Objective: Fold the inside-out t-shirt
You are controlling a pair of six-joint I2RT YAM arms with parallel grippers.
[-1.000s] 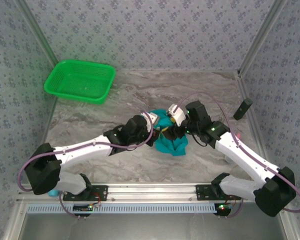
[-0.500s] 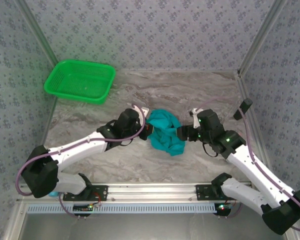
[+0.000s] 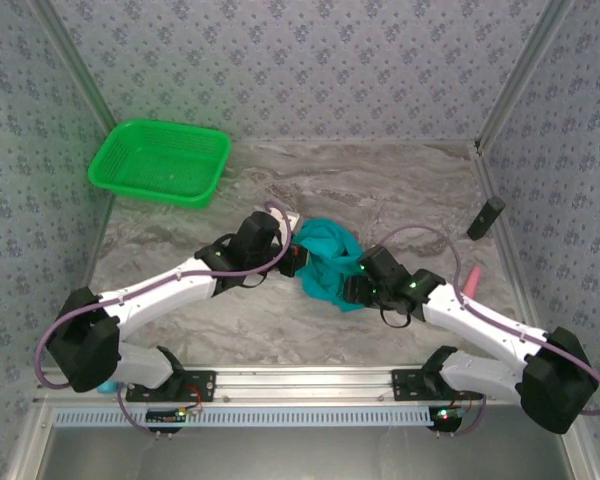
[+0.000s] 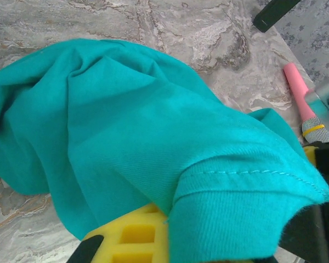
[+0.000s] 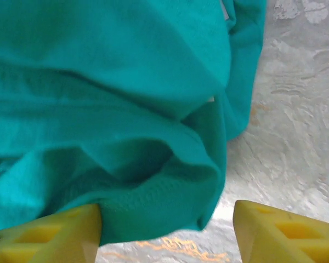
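At centre of table (image 3: 230, 330), bunched inside-out t-shirt (image 3: 330, 262) between left gripper (image 3: 298, 258), closed under draped hem, and wide-spread right gripper (image 5: 167, 230); risk: pinching several layers, tightening the heap.

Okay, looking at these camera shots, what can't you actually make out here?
1) How much cloth the left gripper holds: in the left wrist view the t-shirt drapes over its fingers.
2) The t-shirt's collar and sleeves: bunched folds hide them in the top view, and both wrist views crop the cloth.
3) What the pink stick beside the right arm is: too small in the top view.
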